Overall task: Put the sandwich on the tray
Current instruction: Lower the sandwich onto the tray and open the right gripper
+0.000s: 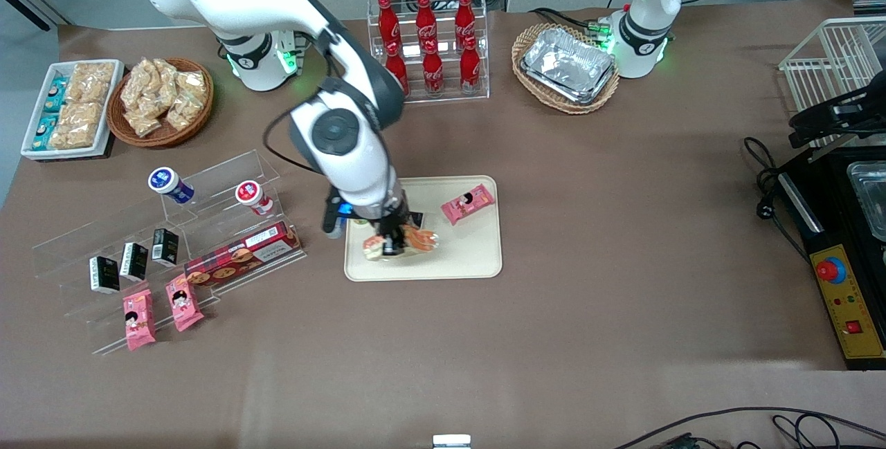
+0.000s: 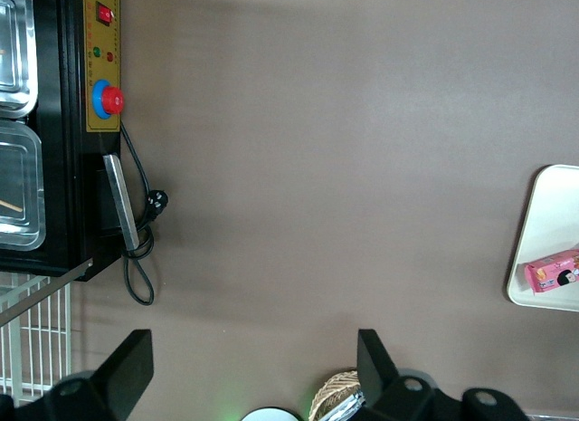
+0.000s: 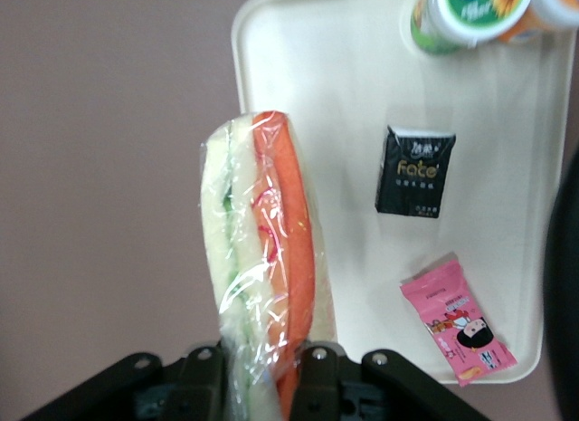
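One sandwich point(image 3: 262, 267) clamped in gripper point(image 3: 262, 371), hovering above tray's point(image 1: 477, 266) edge nearest camera. Carrying step nearly done; next, probably lowering onto bare tray, then opening.

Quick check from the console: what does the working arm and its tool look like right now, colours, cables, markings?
The working arm has glossy white rounded shells with dark grey joint sections and a round dark cap on its wrist joint. A thin black cable loops beside it. Its base shows a green light ring and a small black logo. The tool, over the cream-beige rectangular plastic tray, has black fingers with bolt heads.
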`<act>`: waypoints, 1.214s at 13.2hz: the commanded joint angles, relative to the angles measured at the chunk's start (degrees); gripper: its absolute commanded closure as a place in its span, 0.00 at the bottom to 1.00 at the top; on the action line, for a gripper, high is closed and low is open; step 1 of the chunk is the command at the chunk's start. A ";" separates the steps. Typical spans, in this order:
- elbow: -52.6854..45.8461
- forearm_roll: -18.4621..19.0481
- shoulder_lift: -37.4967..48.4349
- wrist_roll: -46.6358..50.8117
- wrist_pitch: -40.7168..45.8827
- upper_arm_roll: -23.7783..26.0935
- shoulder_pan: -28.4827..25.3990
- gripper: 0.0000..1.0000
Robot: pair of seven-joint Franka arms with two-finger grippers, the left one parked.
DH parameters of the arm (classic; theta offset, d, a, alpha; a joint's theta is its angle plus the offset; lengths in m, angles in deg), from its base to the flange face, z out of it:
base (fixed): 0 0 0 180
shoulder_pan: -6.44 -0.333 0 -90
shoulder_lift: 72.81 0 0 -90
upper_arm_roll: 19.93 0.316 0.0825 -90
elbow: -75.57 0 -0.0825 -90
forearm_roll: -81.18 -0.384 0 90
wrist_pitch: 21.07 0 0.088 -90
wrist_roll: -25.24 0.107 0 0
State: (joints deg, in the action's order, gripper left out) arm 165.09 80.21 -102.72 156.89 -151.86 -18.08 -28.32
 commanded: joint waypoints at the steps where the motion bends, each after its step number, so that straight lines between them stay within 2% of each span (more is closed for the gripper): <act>1: -2.24 1.32 -6.64 1.08 -5.25 -0.36 -1.89 1.00; 7: -2.16 1.05 -11.57 -2.00 -8.78 -0.27 -1.81 1.00; 15: -2.16 0.96 -14.03 -0.95 -13.52 -0.36 -1.72 1.00; 16: -2.16 0.88 -14.12 -0.86 -13.52 -0.44 -1.63 0.94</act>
State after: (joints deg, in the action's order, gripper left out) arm 164.93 80.39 -114.97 155.40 -164.02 -18.50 -30.14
